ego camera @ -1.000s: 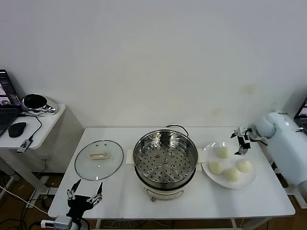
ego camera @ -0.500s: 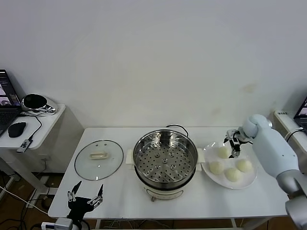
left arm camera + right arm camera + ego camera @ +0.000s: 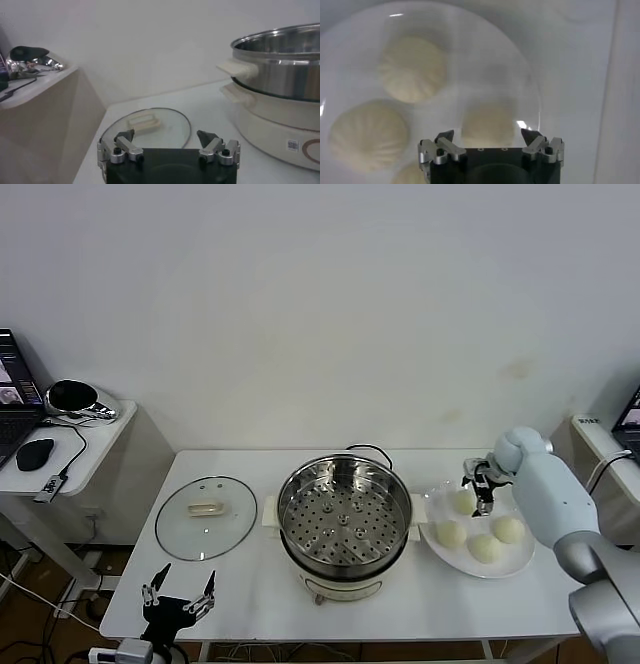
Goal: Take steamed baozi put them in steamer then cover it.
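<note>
**Four buns on the plate, right gripper now above them**

Four buns [image 3: 484,547] lie on the white plate [image 3: 523,562], at three o'clock from the steamer [image 3: 345,511], which holds none of them. We see the right gripper [image 3: 481,480] has come down and now hangs over the bun at the plate's eleven o'clock, jaws spread wide and holding nothing. In its wrist camera the lowest bun [image 3: 409,176] is cut off by the gripper body, and another [image 3: 487,125] sits partly behind it. Our left gripper [image 3: 178,597] has not moved, parked low at seven o'clock from the glass lid [image 3: 206,517], jaws wide apart and empty. Its arm is out of view.
</note>
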